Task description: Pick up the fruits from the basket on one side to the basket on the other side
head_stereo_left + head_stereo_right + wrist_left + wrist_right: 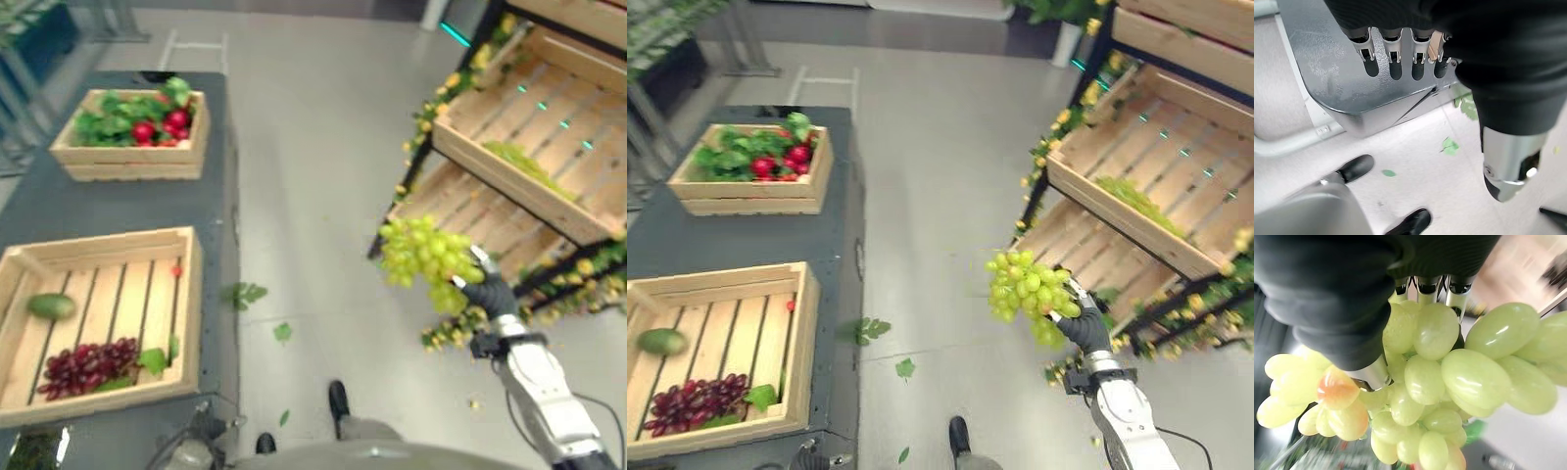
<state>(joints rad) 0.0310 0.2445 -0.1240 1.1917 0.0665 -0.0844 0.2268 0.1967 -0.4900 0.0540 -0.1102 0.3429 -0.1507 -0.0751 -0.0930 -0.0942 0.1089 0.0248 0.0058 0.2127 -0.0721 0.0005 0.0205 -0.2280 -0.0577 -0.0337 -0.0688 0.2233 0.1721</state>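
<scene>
My right hand (487,292) is shut on a bunch of green grapes (427,253) and holds it in the air over the floor, between the dark table and the wooden shelves. The right wrist view has the grapes (1449,377) pressed against the fingers (1425,286). On the table, the near wooden crate (186,294) contains red grapes (86,365), a green fruit (51,305) and a leaf. More green grapes (524,162) lie in a shelf crate (549,117) at the right. My left hand (1400,54) hangs with straight fingers beside the table's corner.
A far crate (132,162) on the dark table (118,206) is packed with leafy greens and red radishes. Green leaves (245,292) lie scattered on the grey floor. The slanted shelf crates are trimmed with yellow flowers (578,284). My own black shoes stand close.
</scene>
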